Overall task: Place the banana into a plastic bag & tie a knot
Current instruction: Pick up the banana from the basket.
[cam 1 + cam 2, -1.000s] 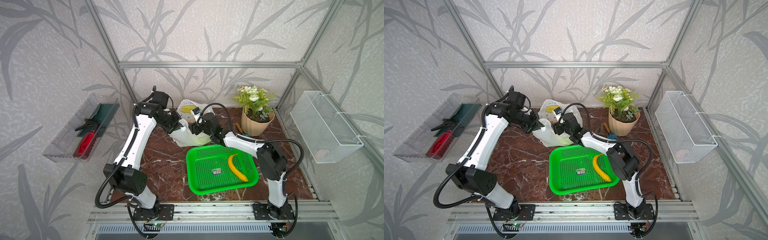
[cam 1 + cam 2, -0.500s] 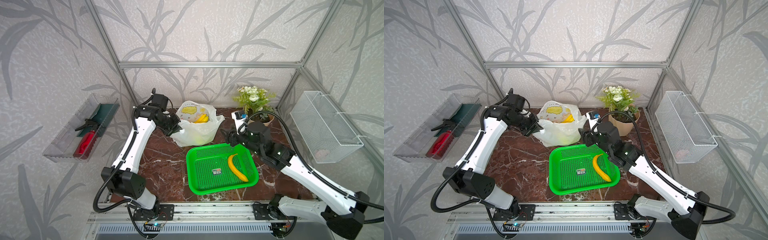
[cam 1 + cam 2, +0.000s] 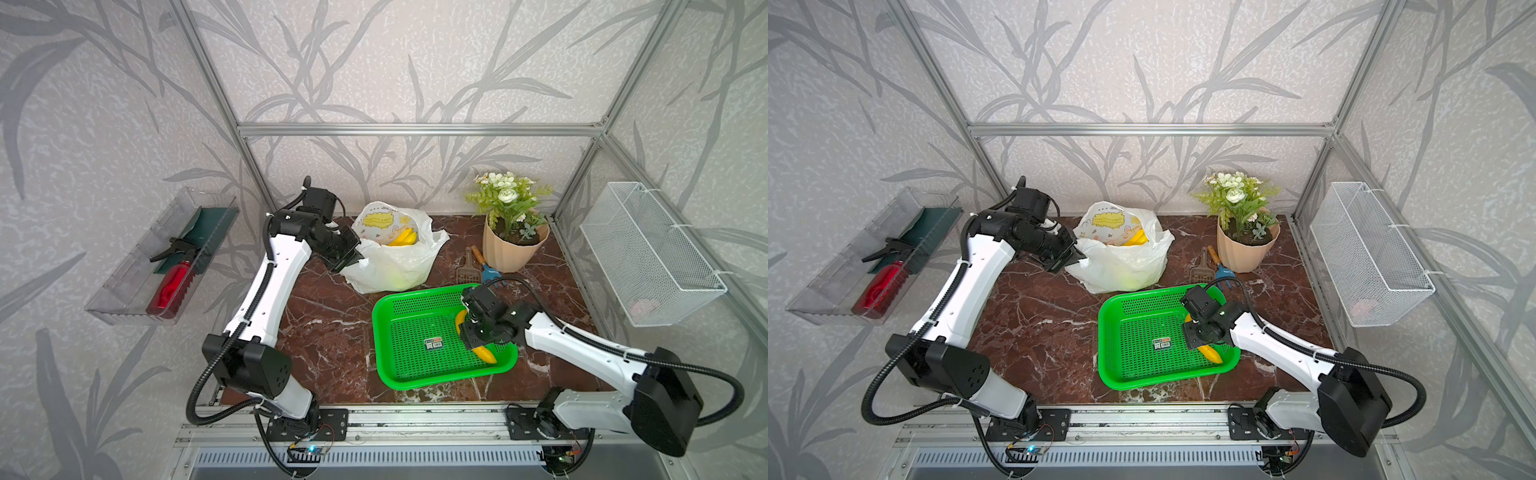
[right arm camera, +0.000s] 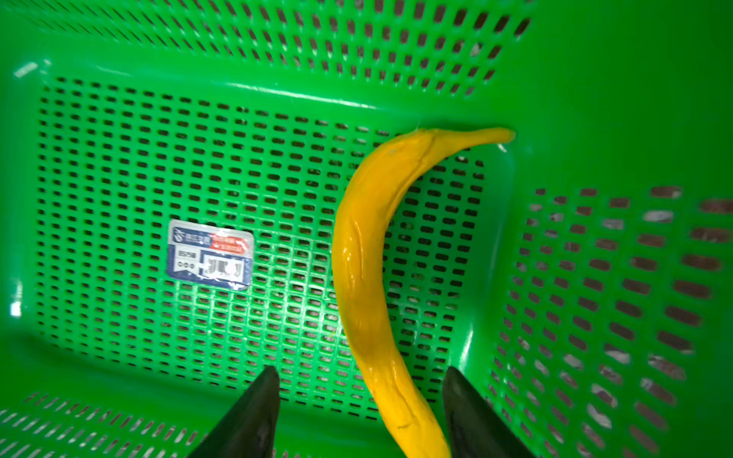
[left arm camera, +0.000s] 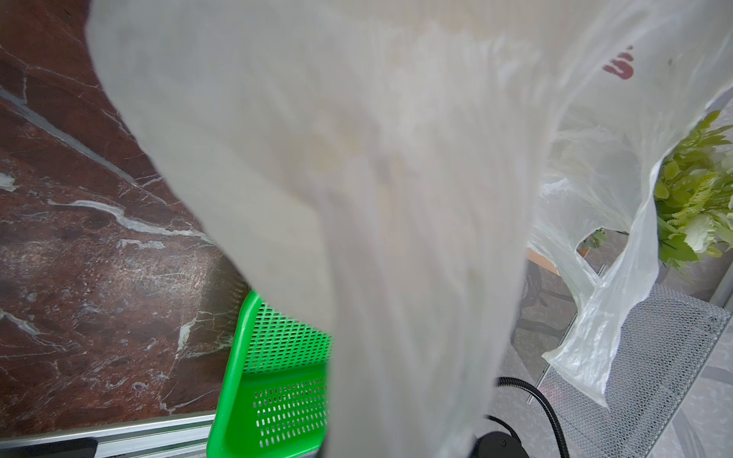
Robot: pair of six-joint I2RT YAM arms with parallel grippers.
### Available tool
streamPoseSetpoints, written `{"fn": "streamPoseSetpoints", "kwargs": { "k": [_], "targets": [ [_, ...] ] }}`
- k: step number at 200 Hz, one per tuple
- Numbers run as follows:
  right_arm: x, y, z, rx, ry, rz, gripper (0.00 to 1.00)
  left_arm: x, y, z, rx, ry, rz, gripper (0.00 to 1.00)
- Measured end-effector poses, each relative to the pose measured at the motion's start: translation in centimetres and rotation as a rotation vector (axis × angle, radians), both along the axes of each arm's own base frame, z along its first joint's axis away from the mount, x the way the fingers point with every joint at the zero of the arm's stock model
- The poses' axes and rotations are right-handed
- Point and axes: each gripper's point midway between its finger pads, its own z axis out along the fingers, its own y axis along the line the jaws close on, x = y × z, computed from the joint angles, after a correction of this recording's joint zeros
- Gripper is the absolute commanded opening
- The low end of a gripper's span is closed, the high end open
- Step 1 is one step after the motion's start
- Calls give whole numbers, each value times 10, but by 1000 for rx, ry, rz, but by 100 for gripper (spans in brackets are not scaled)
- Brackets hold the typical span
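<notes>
- Green basket (image 3: 415, 376), both top views: the right gripper (image 3: 473, 330) now hangs low over it, directly above the banana (image 3: 485, 354), which lies along the basket's right side. One second ago this gripper was at the mouth of the bag (image 3: 390, 262), next to the left gripper (image 3: 353, 255). Half a second ago it was in transit.
- Same views: the bag stands on the table (image 3: 324, 332) behind the basket, with its mouth open upward and yellow fruit (image 3: 402, 238) visible inside. With the right gripper gone, the open mouth is in full sight. The left gripper stays clamped on the bag's left rim.
- Left wrist view: the bag (image 5: 357, 198) fans out across the lens from the closed jaws, which are themselves out of frame. One handle (image 5: 618, 317) hangs free and untied.
- Right wrist view: the right gripper (image 4: 359, 380) has its jaws apart, and the banana (image 4: 361, 257) passes between the two fingertips. No clamping is visible. The banana lies flat on the basket floor (image 4: 119, 166), its thin end at a corner, with a sticker (image 4: 210, 257) beside it.
- Meaning for the task: the step appears to have switched from opening the bag to fetching the banana. What seems to remain is to close the jaws, lift, carry the banana to the held-open mouth, release it, then tie the handles. No knot exists yet.
</notes>
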Motion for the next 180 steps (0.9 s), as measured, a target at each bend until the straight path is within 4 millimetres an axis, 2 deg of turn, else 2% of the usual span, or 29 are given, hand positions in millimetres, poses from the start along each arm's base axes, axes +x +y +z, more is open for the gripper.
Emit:
{"fn": "streamPoseSetpoints", "kwargs": {
  "k": [35, 81, 107, 122, 140, 153, 166, 180],
  "targets": [
    [4, 2, -22, -35, 54, 28, 61, 0, 0, -3, 0, 5, 0, 0],
    [4, 9, -43, -41, 105, 50, 45, 0, 0, -6, 1, 11, 0, 0],
    [7, 15, -45, -31, 105, 68, 24, 0, 0, -6, 1, 9, -1, 0],
    [13, 19, -42, -17, 86, 78, 18, 1, 0, -6, 0, 6, -1, 0],
    [18, 24, -33, 3, 52, 91, 15, 1, 0, -6, 0, 4, 0, 0],
    [22, 27, -16, 26, -2, 106, 15, 1, 0, -6, 1, 5, 0, 0],
    [29, 31, 15, 66, -101, 116, 15, 1, 0, -7, 2, 7, -1, 0],
    [42, 41, 63, 140, -242, 123, 15, 0, 0, -10, 4, 17, -1, 0]
  ]
}}
